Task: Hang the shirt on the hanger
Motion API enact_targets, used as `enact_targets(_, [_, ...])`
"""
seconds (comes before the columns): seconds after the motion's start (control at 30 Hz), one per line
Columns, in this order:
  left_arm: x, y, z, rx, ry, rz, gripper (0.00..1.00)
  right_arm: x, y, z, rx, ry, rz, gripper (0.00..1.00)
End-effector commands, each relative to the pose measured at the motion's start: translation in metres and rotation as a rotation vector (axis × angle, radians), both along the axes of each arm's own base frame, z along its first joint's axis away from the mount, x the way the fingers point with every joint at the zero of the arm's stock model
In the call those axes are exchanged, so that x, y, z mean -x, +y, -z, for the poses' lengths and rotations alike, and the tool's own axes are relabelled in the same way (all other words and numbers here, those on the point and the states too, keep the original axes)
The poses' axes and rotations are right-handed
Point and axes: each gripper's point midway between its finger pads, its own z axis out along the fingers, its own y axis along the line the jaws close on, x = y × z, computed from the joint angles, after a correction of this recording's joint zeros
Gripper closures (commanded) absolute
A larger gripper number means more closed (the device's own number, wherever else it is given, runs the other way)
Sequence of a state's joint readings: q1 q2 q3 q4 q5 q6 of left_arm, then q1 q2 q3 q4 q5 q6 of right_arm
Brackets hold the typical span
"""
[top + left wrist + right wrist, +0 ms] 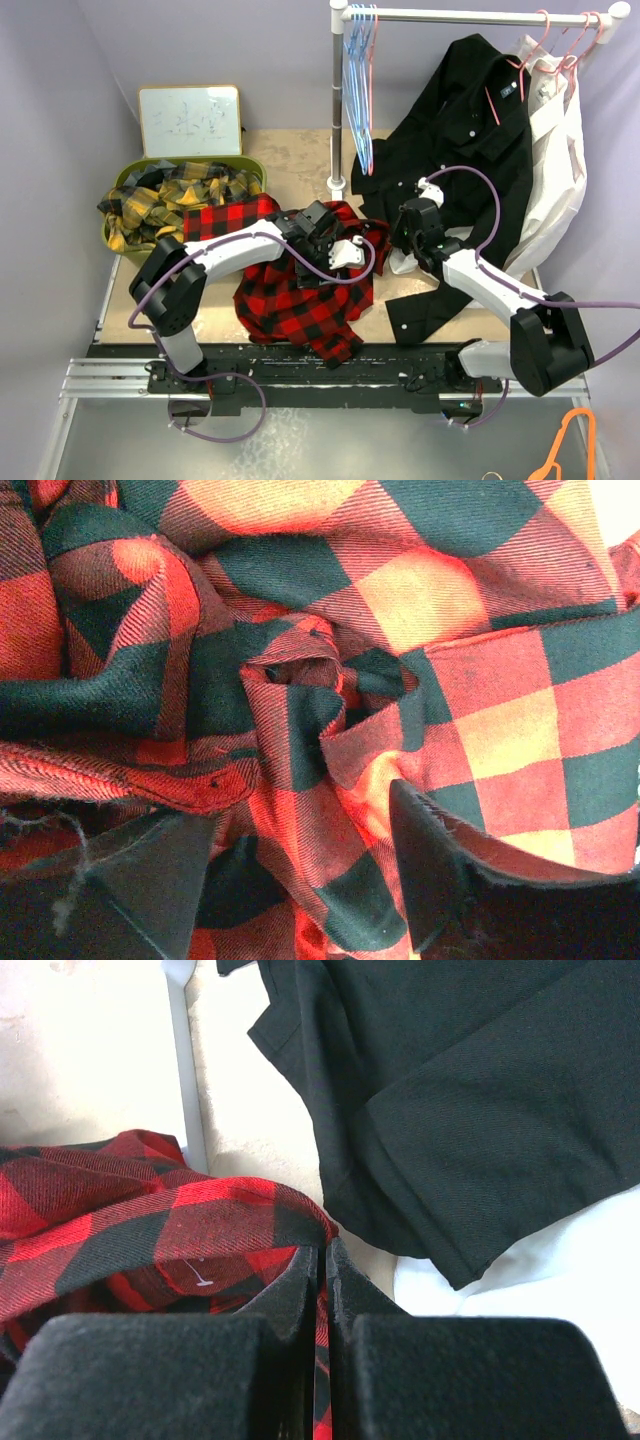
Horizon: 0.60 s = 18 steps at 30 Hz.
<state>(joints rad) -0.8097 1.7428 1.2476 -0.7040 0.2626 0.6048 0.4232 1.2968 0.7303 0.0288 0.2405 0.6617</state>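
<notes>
The red-and-black check shirt point(300, 295) lies crumpled on the table in front of both arms. My left gripper point(335, 252) is pressed down into it. In the left wrist view its jaws stand open point(300, 875) with bunched shirt cloth point(300, 700) between them. My right gripper point(408, 232) is at the shirt's right edge. In the right wrist view it is shut point(323, 1260) on a fold of the shirt point(180, 1230). A thin pink hanger point(371, 80) hangs among the blue ones on the rail; other pink hangers point(548, 35) carry shirts at the right.
A black shirt point(470, 130) and a white shirt point(562, 150) hang from the rail and drape onto the table at the right. Blue hangers point(357, 95) hang by the pole point(338, 110). A green basket of yellow plaid cloth point(180, 195), a whiteboard point(190, 120) and an orange hanger point(570, 445) are around.
</notes>
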Motion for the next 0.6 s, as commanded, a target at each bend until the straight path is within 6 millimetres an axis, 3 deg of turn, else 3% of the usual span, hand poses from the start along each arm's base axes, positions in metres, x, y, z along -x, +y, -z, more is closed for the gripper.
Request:
enact_targets(0.0, [-0.008, 0.000, 0.007, -0.007, -0.040, 0.005, 0.37, -0.007, 0.001, -0.007, -0.021, -0.031, 0.010, 1.00])
enact_targets(0.07, [-0.005, -0.001, 0.004, 0.000, -0.033, 0.003, 0.57, -0.007, 0.002, -0.007, -0.020, -0.031, 0.009, 1.00])
enact_targets(0.17, [0.000, -0.003, -0.009, 0.014, -0.043, 0.015, 0.97, -0.008, 0.002, -0.007, -0.019, -0.030, 0.008, 1.00])
enact_targets(0.27, [0.010, -0.006, -0.036, 0.043, -0.057, 0.042, 1.00, -0.009, 0.002, -0.006, -0.018, -0.031, 0.008, 1.00])
enact_targets(0.4, [0.023, -0.008, -0.096, 0.136, -0.088, 0.067, 1.00, -0.009, 0.002, -0.005, -0.018, -0.030, 0.008, 1.00])
enact_targets(0.57, [0.027, 0.005, -0.145, 0.166, -0.116, 0.033, 1.00, -0.010, 0.004, -0.006, -0.023, -0.031, 0.005, 1.00])
